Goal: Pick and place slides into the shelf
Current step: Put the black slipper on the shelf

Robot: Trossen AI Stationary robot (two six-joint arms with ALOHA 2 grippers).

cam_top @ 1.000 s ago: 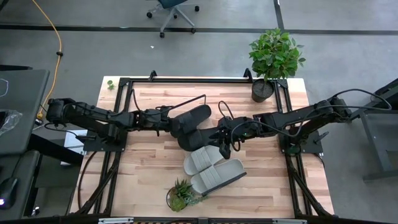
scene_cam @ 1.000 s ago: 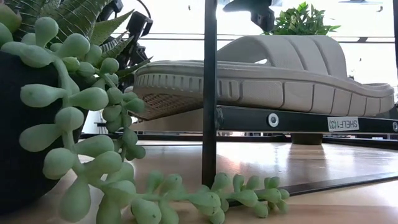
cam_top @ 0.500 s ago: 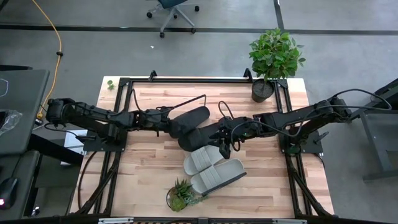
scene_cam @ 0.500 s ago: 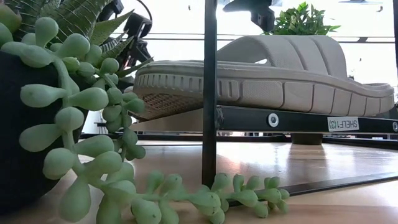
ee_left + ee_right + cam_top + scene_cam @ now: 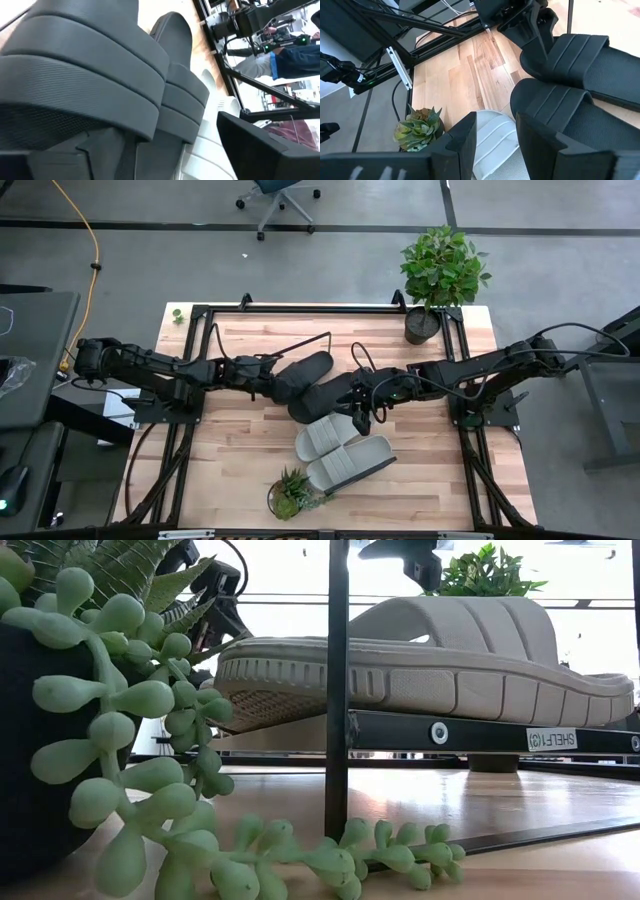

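Two black slides (image 5: 305, 370) (image 5: 328, 394) lie side by side mid-table, and the first leans partly on the second. My left gripper (image 5: 267, 377) is open at the first slide's left end, and that slide's strap (image 5: 95, 75) fills the left wrist view. Two light grey slides (image 5: 325, 436) (image 5: 350, 463) lie nearer the front. One grey slide (image 5: 450, 650) rests sole down on the shelf (image 5: 480, 734). My right gripper (image 5: 495, 135) (image 5: 360, 414) hangs open above a grey slide (image 5: 492, 132), beside the second black slide (image 5: 555, 110). My left gripper's open fingers stand level at the left end of the black slide, coming from the table's left. I cannot tell whether they still touch the slide, because its strap (image 5: 125, 115) hides the fingertips.
A potted plant (image 5: 440, 270) stands at the far right corner. A succulent pot (image 5: 290, 492) sits at the near edge and fills the left of the low view (image 5: 100, 710). A thin black rod frame (image 5: 300, 343) rises behind the black slides. A person (image 5: 295, 55) is beyond the table.
My left gripper has opened and let go of the black slide it held, and has barely moved. That slide has sunk down against the second black slide. My right gripper has kept still.
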